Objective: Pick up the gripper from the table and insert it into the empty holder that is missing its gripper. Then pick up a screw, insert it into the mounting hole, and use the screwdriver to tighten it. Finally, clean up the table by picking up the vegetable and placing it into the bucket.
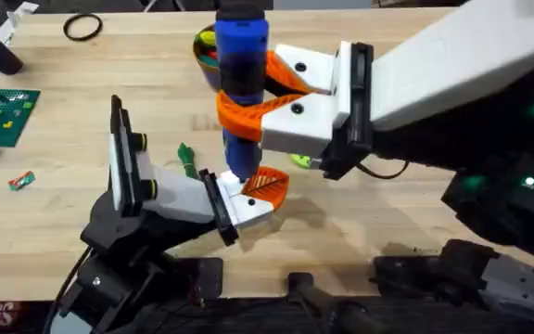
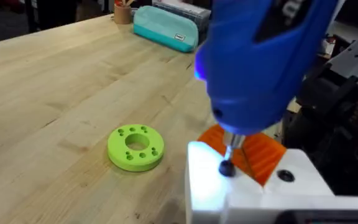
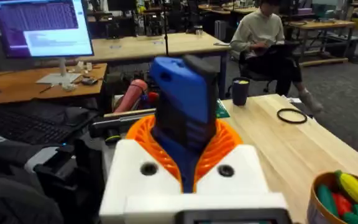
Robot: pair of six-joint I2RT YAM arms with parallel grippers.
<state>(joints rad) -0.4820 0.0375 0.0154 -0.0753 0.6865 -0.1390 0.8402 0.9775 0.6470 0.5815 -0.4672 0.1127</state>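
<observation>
Midway: ribbed orange gripper [image 1: 267, 184] seated in white holder [image 1: 248, 209]; right pincer [image 1: 248, 97] clamps thick blue screwdriver [image 1: 242, 65] on black screw [image 2: 227, 168]; left pincer's state indiscernible; green vegetable [image 1: 186, 158], centre frame, unbinned.

Right arm: bulky smooth white link ending in a black collar and a white blocky wrist housing [image 1: 309, 116] bearing two black dots, fitted with the right gripper [image 1: 253, 97] of two large curved orange ribbed fingers; a thin black cable loops beneath the collar, and green indicator lights glow on the dark base section. Left arm: black jointed base links, a flat black-and-white upright plate with round black knobs, a white tapered forearm, and a white blocky plastic holder [image 1: 248, 211] behind a black plate, carrying a small orange ribbed-lattice finger [image 1: 269, 184].
</observation>
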